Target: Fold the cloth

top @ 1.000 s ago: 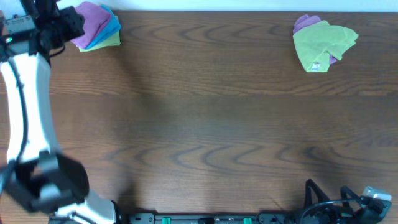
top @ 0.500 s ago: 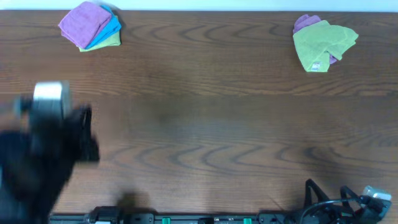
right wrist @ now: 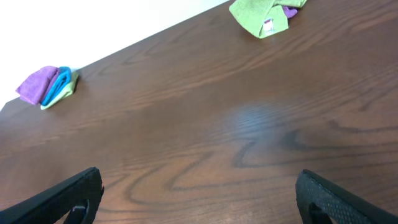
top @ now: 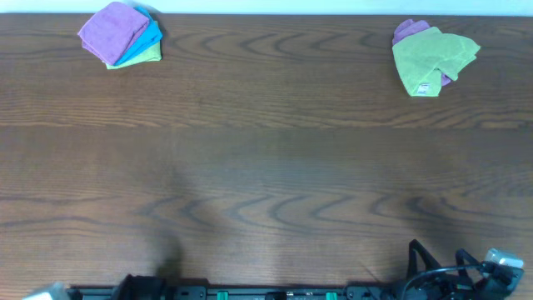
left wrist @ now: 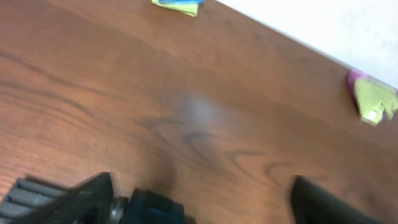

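At the far left corner of the table [top: 266, 167], seen from overhead, the cloth [top: 111, 31] lies folded into a compact square on top of a small stack. It rests on a blue cloth [top: 148, 37], whose edge shows along its right side, with a lime-green cloth [top: 148, 55] at the bottom. Neither arm touches the stack. Far right corner: a crumpled green cloth [top: 433, 57] lies loosely heaped, with a white tag [top: 425, 89] showing at its near edge. It partly covers a second purple cloth [top: 408, 30], of which only a portion at the upper left and a sliver at the right show. The two groups lie well apart, with dark wood-grain tabletop between them. Left gripper [left wrist: 200, 180]: its wrist view, somewhat blurred, shows one finger at each lower side of the frame, jaws wide apart, nothing between them but table surface. Right gripper [right wrist: 199, 174]: same finding, with fingers at the lower corners of its wrist view and jaws spread wide, holding nothing, over the near part of the table. From the right wrist view the stack sits far left with the cloth uppermost, and the green heap sits far right. Overhead, only dark parts of the arms show along the near edge, at lower left and lower right.
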Available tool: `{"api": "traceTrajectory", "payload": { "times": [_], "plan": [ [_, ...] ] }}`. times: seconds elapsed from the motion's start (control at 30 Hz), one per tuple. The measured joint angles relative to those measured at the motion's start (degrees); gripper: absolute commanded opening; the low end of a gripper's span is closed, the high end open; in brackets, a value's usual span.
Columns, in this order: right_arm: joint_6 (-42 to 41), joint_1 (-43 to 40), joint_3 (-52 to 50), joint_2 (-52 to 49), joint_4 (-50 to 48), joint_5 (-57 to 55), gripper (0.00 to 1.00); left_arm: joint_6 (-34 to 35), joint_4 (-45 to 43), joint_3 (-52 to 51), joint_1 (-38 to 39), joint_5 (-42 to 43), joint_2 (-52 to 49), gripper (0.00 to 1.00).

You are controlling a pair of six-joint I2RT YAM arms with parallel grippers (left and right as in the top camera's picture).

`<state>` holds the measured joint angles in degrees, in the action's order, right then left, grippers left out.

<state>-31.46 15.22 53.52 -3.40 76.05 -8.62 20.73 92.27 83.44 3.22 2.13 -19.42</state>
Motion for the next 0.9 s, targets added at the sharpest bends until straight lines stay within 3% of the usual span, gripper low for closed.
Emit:
{"api": "traceTrajectory", "payload": {
  "times": [0.3, 0.37, 0.43, 0.67, 0.9],
  "plan": [
    [0.00, 0.00, 0.00, 0.00, 0.00, -0.02, 0.99, 1.81, -0.15, 0.00, 0.00, 0.26, 3.43, 0.95],
    [0.00, 0.00, 0.00, 0.00, 0.00, 0.00, 0.99, 1.95, -0.39, 0.00, 0.00, 0.44, 3.43, 1.00],
    [0.00, 0.00, 0.00, 0.02, 0.02, 0.00, 0.99, 2.01, -2.97, -0.13, 0.00, 0.28, 3.43, 0.95],
    [0.00, 0.00, 0.00, 0.00, 0.02, 0.00, 0.99, -4.09, -17.27, -7.30, -2.67, -2.60, 3.58, 0.93],
    [0.00, 0.00, -0.02, 0.00, -0.02, 0.02, 0.99, -9.20, -38.01, -26.38, -6.69, -3.69, 9.31, 0.94]
  ]
}}
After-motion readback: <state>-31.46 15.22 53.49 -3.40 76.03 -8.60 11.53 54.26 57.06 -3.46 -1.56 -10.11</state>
